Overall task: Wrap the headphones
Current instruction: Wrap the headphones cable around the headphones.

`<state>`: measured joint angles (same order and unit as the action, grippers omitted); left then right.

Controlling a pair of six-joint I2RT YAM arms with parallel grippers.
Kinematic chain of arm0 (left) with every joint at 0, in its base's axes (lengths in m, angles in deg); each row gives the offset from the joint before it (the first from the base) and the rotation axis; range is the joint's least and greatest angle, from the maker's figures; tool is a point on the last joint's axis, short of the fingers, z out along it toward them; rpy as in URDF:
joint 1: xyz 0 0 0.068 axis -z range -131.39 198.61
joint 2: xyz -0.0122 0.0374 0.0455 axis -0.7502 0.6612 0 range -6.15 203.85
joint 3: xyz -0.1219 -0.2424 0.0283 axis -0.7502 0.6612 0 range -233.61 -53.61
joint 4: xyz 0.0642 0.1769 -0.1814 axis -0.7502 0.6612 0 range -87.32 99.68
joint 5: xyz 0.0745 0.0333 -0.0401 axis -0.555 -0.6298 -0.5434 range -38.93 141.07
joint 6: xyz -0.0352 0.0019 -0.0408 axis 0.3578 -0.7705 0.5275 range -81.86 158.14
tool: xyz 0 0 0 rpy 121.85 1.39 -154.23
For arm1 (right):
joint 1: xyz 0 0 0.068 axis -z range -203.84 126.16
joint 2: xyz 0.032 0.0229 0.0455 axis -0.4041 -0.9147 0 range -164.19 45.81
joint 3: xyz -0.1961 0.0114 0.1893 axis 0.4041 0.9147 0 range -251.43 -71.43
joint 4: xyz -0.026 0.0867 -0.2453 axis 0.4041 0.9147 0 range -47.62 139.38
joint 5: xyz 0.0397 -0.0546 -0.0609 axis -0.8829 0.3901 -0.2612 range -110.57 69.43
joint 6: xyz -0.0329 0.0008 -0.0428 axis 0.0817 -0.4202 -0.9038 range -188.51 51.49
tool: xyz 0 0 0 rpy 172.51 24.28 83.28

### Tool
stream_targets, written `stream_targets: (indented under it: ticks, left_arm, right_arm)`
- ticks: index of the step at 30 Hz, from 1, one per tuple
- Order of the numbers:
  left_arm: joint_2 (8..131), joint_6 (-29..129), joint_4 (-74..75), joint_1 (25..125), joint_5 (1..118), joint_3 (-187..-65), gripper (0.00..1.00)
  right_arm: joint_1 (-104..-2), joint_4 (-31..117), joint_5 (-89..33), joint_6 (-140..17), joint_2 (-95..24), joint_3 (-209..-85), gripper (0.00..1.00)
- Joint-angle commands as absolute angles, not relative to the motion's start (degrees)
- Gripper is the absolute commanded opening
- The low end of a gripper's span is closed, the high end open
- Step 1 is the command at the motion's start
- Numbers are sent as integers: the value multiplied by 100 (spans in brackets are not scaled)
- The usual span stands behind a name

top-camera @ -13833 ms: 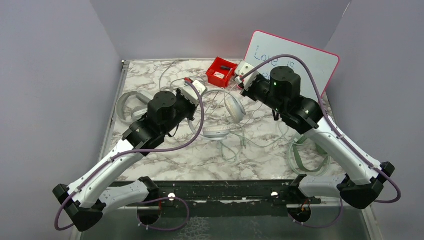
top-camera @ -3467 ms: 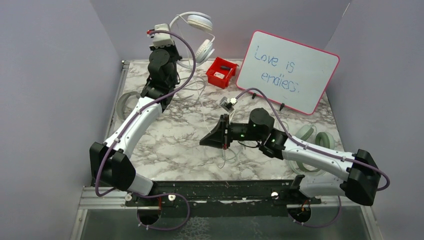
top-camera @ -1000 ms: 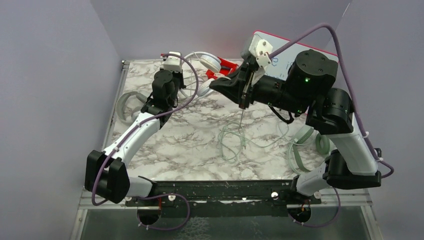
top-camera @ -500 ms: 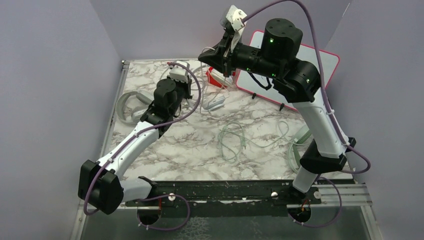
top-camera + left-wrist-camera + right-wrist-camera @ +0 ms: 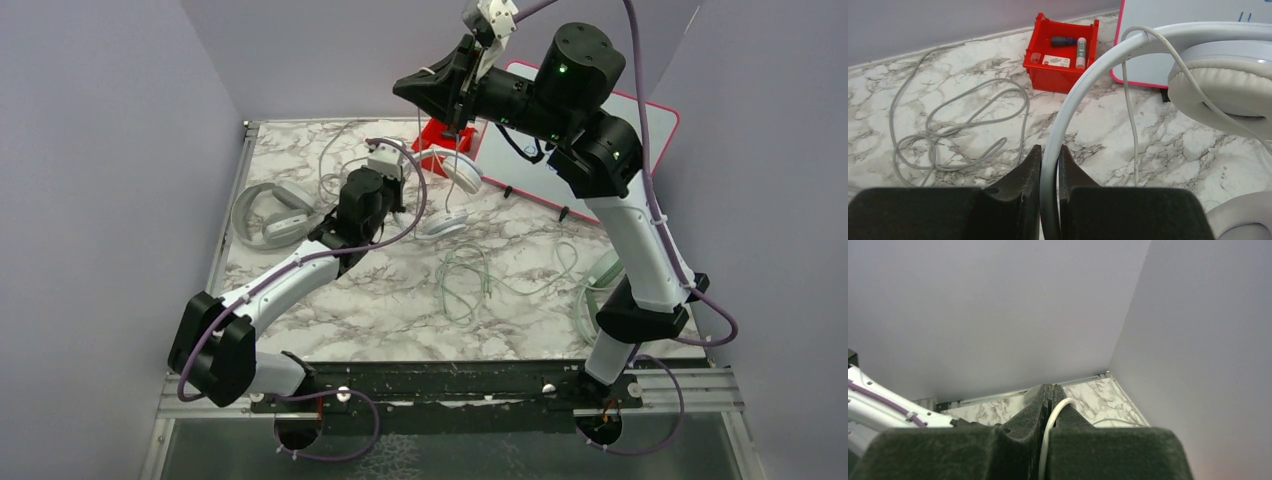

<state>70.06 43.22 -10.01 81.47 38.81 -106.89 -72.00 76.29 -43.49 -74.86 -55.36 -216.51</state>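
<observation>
The left gripper jaws pinch the curved plastic band of the white padded over-ear headphones, anchoring the cups just beyond the jaws, while farther off the right gripper jaws press together on the thin white cable, holding it high, presumably for winding

White-and-black arms, seemingly purple cables

Left gripper low and forward, right gripper high overhead (both pinched tight).

Red bin sits just beside whiteboard.
</observation>
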Motion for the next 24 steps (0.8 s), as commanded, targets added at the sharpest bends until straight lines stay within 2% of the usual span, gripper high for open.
stream_targets:
  ticks: [1,8,15,24]
  left_arm:
    - [7096,4478,-1474,8510,3709,-10552,0]
    - [7114,4436,-1461,8773,3574,-10402,0]
    - [6626,4391,-1273,8936,4044,-10152,0]
    - [5960,4380,-824,9137,4905,-10108,0]
  right_arm:
    - [-6981,7181,-4049,-7666,-5586,-21902,1]
    - [-6845,7003,-4162,-7668,-5667,-21782,1]
    - [-5811,6885,-4736,-7318,-5940,-21790,0]
    - [-5247,6962,-4897,-7480,-6221,-21591,1]
